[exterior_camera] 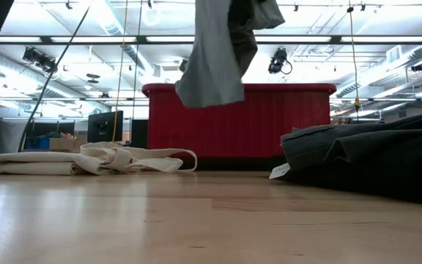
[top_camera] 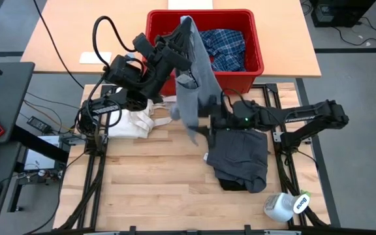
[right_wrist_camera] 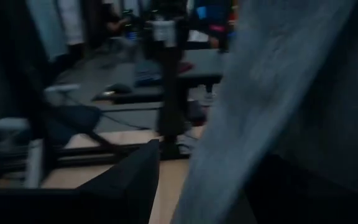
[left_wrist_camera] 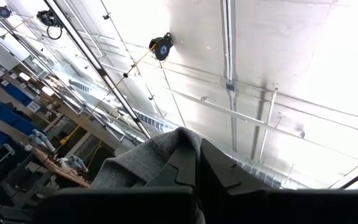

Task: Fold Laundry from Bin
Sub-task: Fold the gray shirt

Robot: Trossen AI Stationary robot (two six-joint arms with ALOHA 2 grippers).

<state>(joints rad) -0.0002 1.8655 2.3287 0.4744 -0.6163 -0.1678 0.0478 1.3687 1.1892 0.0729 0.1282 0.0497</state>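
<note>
A light grey garment [top_camera: 189, 78] hangs in the air in front of the red bin [top_camera: 253, 68], lower end clear of the table [exterior_camera: 211, 73]. My left gripper [top_camera: 184, 36] is raised above the bin's near edge, pointing upward and shut on the garment's top. My right gripper [top_camera: 202, 121] reaches in level from the table's right, open at the garment's lower part [right_wrist_camera: 272, 106]; one finger [right_wrist_camera: 132, 177] shows and the cloth hides the other. A blue-and-white plaid shirt [top_camera: 224, 46] lies in the bin. A dark grey garment [top_camera: 240, 160] lies folded on the table. My left gripper pinches a bunched fold at the top of the light grey garment [left_wrist_camera: 160, 152] between its two shut fingers, which slant upward. The garment drapes over the fingertips and hangs slack below, clear of the table. My right gripper: whether its fingers touch the hanging cloth, I cannot tell.
A cream-white cloth with strap loops [top_camera: 136, 121] lies at the table's left under the left arm. A white spray bottle [top_camera: 286, 205] lies at the near right corner. Bare wood [top_camera: 149, 189] spreads across the near left.
</note>
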